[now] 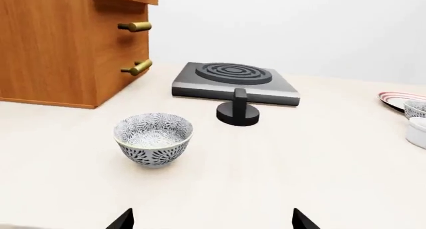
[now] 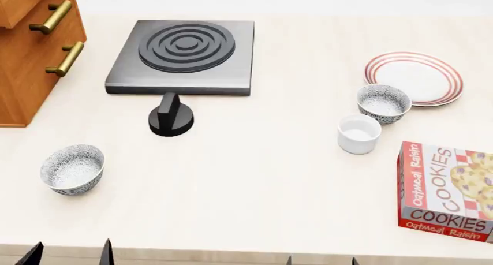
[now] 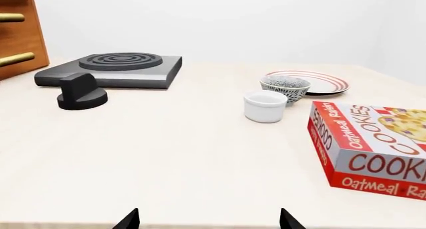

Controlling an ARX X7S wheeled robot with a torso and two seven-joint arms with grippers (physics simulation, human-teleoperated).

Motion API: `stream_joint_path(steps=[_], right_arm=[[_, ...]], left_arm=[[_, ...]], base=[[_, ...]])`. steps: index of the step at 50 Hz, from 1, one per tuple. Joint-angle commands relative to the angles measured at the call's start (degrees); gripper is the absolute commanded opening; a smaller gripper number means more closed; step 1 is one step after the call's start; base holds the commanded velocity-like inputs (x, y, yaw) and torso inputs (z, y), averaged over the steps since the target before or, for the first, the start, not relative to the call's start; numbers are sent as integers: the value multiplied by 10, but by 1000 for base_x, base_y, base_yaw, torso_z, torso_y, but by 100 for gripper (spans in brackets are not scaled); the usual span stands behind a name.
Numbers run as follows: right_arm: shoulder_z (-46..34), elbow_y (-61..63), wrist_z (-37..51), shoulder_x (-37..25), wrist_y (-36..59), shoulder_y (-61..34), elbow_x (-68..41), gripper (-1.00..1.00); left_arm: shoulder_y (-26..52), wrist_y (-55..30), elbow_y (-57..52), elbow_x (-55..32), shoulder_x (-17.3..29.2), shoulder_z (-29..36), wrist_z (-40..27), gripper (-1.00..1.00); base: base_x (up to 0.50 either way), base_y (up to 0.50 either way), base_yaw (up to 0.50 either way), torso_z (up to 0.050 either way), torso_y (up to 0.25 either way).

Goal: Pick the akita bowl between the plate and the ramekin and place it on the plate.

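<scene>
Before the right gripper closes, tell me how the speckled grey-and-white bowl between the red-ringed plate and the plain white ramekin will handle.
The speckled grey-and-white bowl looks rigid and glazed, so probably slippery on its curved wall. Its narrow foot may let it tip if pushed high. It sits close to the red-ringed plate and white ramekin, so a nudge could knock them.

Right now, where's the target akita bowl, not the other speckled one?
In the head view the akita bowl sits at the right of the counter, between the plate behind it and the ramekin in front, near the cookie box.
</scene>
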State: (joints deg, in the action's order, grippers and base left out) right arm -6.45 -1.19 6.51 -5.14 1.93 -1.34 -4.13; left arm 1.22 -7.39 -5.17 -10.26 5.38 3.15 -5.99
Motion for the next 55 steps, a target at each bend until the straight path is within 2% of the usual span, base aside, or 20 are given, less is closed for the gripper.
stream_joint_path(steps=[1, 7, 22, 37, 43, 48, 55], right_arm=[[-9, 0, 7, -8, -1, -1, -8, 100], [-13, 2, 10, -11, 0, -1, -12, 100], [-21, -2, 17, -18, -7, -3, -20, 100], [-27, -13, 17, -24, -19, -13, -32, 100], [-33, -5, 20, -30, -15, -10, -27, 100], [-38, 36, 22, -39, 17, -5, -29, 100], [-41, 139, 34, -56, 111, -13, -29, 100]], left_arm=[[16, -76, -45, -64, 12, -26, -10, 100], [42, -122, -53, -106, 18, -60, -29, 100], [91, -177, -36, -173, 34, -125, -63, 100], [133, -124, 78, -169, 36, -161, -69, 100], [127, -104, 85, -169, 29, -161, -67, 100], [131, -90, 99, -167, 24, -157, -64, 100], [137, -67, 124, -160, 20, -150, -59, 100]], base=[[0, 0, 0, 0, 0], [0, 0, 0, 0, 0], [0, 0, 0, 0, 0], [0, 0, 0, 0, 0], [0, 0, 0, 0, 0], [0, 0, 0, 0, 0], [0, 0, 0, 0, 0]])
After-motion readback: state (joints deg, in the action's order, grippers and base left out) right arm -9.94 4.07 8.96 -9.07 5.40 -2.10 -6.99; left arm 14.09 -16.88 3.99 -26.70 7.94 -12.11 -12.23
